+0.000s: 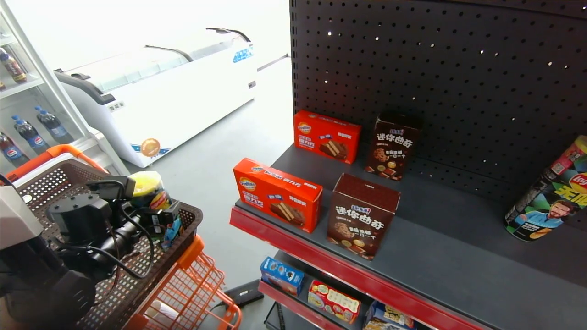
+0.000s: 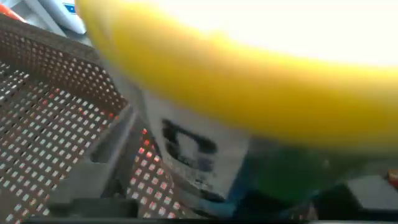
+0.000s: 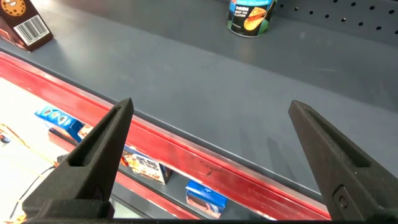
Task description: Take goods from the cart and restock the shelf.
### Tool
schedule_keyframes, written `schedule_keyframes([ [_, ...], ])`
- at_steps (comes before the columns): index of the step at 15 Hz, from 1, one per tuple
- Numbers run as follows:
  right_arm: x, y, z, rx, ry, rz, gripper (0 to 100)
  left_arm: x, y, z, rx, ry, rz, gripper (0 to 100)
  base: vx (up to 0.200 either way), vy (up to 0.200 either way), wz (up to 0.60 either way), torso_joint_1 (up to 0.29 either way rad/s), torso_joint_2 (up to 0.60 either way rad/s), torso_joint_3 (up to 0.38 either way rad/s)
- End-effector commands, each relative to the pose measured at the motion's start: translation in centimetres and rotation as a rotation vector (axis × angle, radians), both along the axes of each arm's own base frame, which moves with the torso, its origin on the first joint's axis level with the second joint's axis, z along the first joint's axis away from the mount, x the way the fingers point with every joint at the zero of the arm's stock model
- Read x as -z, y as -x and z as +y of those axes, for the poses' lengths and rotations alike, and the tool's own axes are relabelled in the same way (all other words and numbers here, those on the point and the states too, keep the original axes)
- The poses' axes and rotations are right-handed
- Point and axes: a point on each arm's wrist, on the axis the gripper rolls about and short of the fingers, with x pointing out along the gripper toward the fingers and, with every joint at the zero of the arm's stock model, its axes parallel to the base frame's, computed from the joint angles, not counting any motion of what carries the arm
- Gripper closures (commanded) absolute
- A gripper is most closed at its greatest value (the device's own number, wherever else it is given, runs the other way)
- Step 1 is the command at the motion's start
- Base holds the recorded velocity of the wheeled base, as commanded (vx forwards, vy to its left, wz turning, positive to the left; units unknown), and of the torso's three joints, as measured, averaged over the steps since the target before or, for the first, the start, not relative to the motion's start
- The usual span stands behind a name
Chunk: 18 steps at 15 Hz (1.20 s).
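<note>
Left gripper (image 1: 160, 216) closing on can (image 1: 147, 187) over cart (image 1: 193, 213); low grip, can may tip swinging to shelf (image 1: 458, 247). Right gripper (image 3: 209, 107) spread, empty.

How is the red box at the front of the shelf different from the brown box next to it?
The front red box is bright red, and the front brown box is dark brown. The red box is wide and low, resting on its long side, while the brown box stands tall and narrow. The red box sits at the left end of the shelf, and the brown box stands to its right. Both are snack boxes near the shelf's front edge.
</note>
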Motion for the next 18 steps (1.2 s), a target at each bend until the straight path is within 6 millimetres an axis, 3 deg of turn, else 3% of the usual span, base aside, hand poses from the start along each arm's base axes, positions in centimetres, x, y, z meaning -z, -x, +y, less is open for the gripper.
schedule_keyframes([
  [1,0.0,0.0,0.0,-0.001,0.0,-0.001,0,0.9,-1.5,-0.5,0.019,-0.002,0.005,100,0.0,0.0,0.0,0.0,0.0,0.0],
  [4,0.0,0.0,0.0,-0.001,0.0,-0.001,0,0.5,-1.8,-1.1,0.044,-0.036,-0.003,100,0.0,0.0,0.0,0.0,0.0,0.0],
  [6,0.0,0.0,0.0,-0.001,0.0,-0.001,0,-1.1,-1.3,-1.9,0.064,-0.041,-0.051,100,0.0,0.0,0.0,0.0,0.0,0.0],
  [9,0.0,0.0,0.0,-0.001,0.0,-0.001,0,-5.5,-0.1,-2.3,0.073,-0.074,-0.19,100,0.0,0.0,0.0,0.0,0.0,0.0],
  [11,0.0,0.0,0.0,-0.001,0.0,-0.001,0,-6.5,0.2,-2.2,0.072,-0.077,-0.22,100,0.0,0.0,0.0,0.0,0.0,0.0],
  [12,0.0,0.0,0.0,-0.001,0.0,-0.001,0,-9.9,2.2,-2.6,0.084,-0.093,-0.283,100,0.0,0.0,0.0,0.0,0.0,0.0],
  [13,0.0,0.0,0.0,-0.001,0.0,-0.001,0,-11.2,3.2,-3.4,0.106,-0.093,-0.299,100,0.0,0.0,0.0,0.0,0.0,0.0],
  [18,0.0,0.0,0.0,-0.001,0.0,-0.001,0,-15.4,6.7,-5.8,0.211,-0.097,-0.322,100,0.0,0.0,0.0,0.0,0.0,0.0],
])
